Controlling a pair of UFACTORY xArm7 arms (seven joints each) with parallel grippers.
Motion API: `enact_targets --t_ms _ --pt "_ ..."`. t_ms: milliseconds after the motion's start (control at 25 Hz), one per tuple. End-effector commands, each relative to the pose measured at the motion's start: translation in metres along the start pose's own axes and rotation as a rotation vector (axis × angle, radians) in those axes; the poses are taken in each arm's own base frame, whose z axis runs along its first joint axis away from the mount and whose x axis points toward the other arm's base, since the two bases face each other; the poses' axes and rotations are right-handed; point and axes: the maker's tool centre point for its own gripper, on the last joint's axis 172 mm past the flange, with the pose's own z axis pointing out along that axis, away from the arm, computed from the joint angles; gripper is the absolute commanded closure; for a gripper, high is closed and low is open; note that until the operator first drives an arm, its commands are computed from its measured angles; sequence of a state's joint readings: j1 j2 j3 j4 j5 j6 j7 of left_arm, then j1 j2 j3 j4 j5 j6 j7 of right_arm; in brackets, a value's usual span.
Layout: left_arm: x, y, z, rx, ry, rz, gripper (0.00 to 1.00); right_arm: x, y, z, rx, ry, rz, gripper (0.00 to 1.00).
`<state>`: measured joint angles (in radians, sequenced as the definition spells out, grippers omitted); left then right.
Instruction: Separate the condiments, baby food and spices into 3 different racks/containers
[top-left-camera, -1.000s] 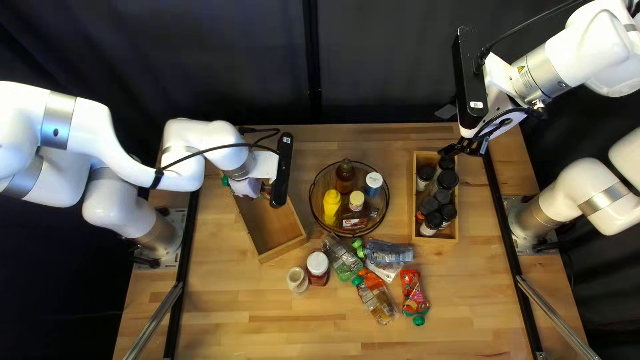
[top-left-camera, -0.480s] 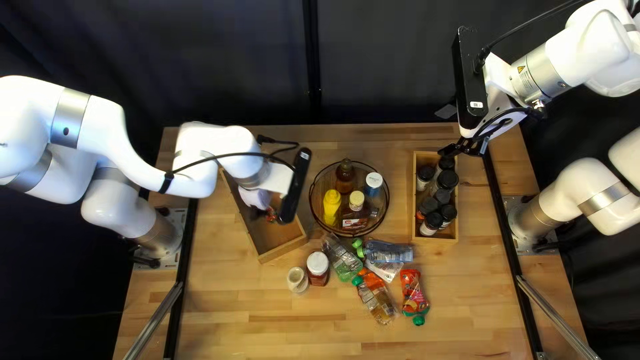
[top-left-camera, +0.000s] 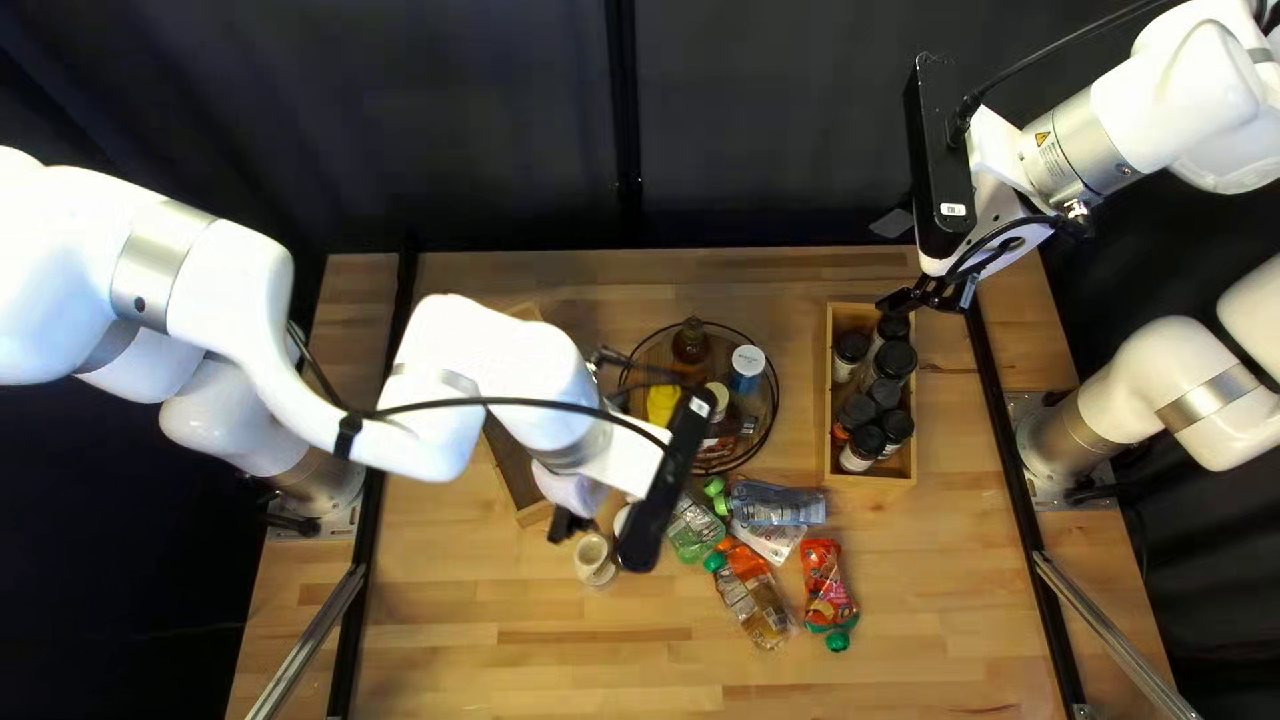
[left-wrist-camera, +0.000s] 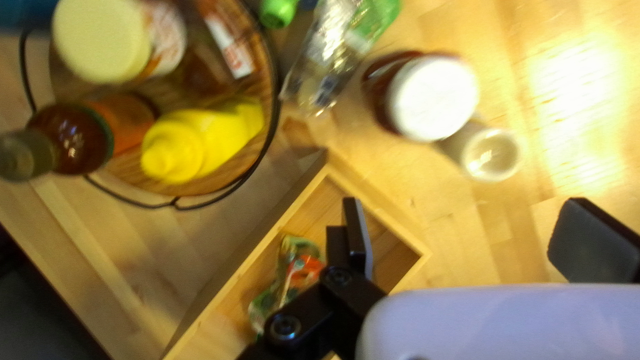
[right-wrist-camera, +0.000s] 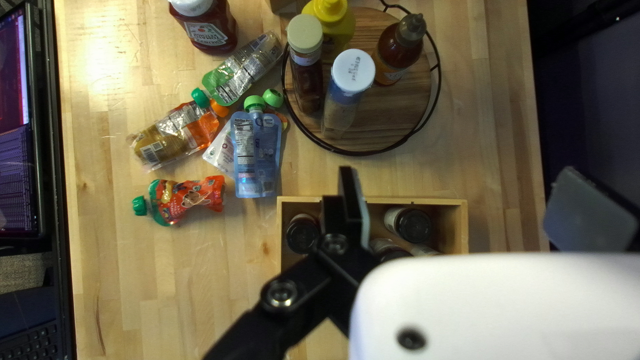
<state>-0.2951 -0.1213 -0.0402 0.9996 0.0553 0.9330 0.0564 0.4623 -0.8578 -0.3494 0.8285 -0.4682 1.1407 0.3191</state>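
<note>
My left gripper (top-left-camera: 576, 523) hangs near the ketchup bottle and small jar (top-left-camera: 595, 560) in the top left view. In its wrist view the left gripper (left-wrist-camera: 460, 233) is open and empty, above the end of a wooden box (left-wrist-camera: 373, 200) holding a pouch (left-wrist-camera: 300, 267). Ahead are the white-capped ketchup (left-wrist-camera: 433, 99) and a round rack with yellow mustard (left-wrist-camera: 200, 143). My right gripper (top-left-camera: 934, 296) stays over the spice box (top-left-camera: 870, 478); in its wrist view the right gripper (right-wrist-camera: 453, 207) stands open above dark-lidded spice jars (right-wrist-camera: 408, 225).
Several food pouches lie loose right of the ketchup, among them a blue pouch (top-left-camera: 776, 504) and a red pouch (top-left-camera: 827, 587). The wire-rimmed round rack (top-left-camera: 760, 434) stands between the two boxes. A screen (right-wrist-camera: 17, 120) stands beyond the table edge.
My left arm has swung from over the wooden box toward the table's near side and the right, and its gripper now hangs by the ketchup. The right arm stays still.
</note>
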Motion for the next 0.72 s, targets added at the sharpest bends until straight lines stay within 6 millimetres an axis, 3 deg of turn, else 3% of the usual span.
enact_targets --t_ms 40,200,400,720 --pt "0.030 0.013 0.009 0.033 0.034 -0.116 0.00 0.000 0.000 0.000 0.000 0.000 0.000 0.00" --pt "0.047 0.011 0.020 0.064 0.040 -0.279 0.00 0.000 0.000 0.000 0.000 0.000 0.000 0.00" --pt "0.064 -0.004 0.043 0.080 0.030 -0.444 0.00 0.000 0.000 0.000 0.000 0.000 0.000 0.00" --pt "0.070 -0.019 0.086 0.082 0.006 -0.607 0.00 0.000 0.000 0.000 0.000 0.000 0.000 0.00"
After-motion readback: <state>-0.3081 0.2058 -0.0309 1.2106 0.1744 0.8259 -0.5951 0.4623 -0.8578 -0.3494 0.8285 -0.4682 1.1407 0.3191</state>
